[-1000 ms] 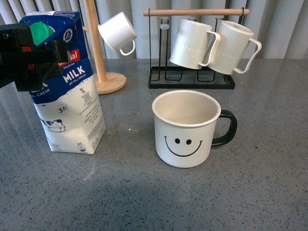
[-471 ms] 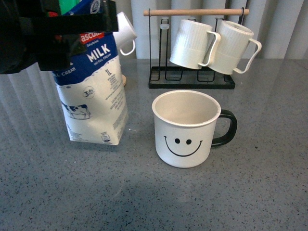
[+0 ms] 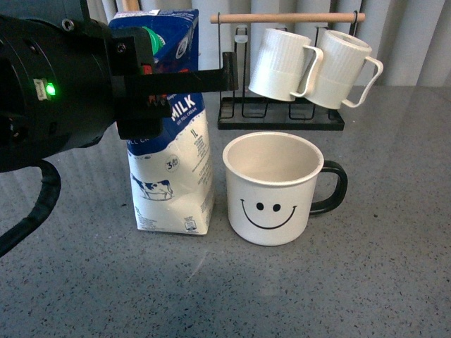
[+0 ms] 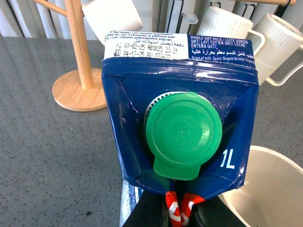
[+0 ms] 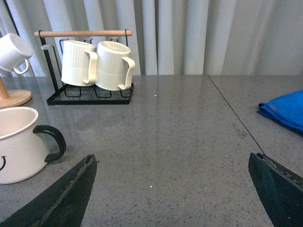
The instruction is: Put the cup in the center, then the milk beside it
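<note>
Rightward the milk (image 3: 173, 176) has travelled since a second ago; it is now upright just beside the cup (image 3: 271, 193), at the cup's nine o'clock, with a narrow gap between them. Whether its base rests on the grey worktop (image 3: 366, 282) I cannot tell. The left arm (image 3: 63, 91) looms black in front, its jaws pinching the carton high up, near the green cap (image 4: 183, 127). The right jaws stand spread wide over the worktop, toward the cup's four o'clock. A black rack (image 3: 282, 116) of ribbed mugs (image 3: 282, 63) stands at twelve o'clock.
</note>
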Tool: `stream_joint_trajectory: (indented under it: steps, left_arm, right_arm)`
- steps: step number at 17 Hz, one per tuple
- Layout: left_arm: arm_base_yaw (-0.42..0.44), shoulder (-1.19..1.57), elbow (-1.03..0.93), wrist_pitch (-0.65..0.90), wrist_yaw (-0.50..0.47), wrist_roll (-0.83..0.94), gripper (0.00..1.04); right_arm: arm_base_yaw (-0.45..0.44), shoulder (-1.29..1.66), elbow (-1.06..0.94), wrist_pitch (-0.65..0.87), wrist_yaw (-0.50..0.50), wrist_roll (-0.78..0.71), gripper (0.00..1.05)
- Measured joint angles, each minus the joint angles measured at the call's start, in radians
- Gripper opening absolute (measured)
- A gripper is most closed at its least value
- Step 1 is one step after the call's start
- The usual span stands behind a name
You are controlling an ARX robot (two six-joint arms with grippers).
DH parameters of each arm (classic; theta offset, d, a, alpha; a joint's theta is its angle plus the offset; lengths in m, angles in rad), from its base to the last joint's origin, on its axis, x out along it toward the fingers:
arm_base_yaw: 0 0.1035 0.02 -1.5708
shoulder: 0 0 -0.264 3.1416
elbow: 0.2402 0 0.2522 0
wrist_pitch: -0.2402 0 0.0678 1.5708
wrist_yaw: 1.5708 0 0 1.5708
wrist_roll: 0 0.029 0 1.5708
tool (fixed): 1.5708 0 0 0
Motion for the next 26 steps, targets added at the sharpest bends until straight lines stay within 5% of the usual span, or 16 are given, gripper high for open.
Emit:
stream_joint_trajectory:
  steps: [11,14,19,26]
  left_arm:
    - [-0.018,0.06,0.017,0.056,-0.022,-0.041,0.04]
    - [-0.018,0.067,0.019,0.06,-0.014,-0.032,0.33]
    - [-0.016,0.015,0.024,0.039,-0.002,-0.034,1.0]
    - [0.056,-0.208,0.029,-0.074,0.103,-0.051,0.98]
  right_arm:
    - [0.0,0.0,0.0,0.0,0.0,0.0,0.98]
    - [0.0,0.0,0.0,0.0,0.0,0.0,0.98]
    - [0.0,0.0,0.0,0.0,0.0,0.0,0.98]
    - [0.0,0.0,0.0,0.0,0.0,0.0,0.98]
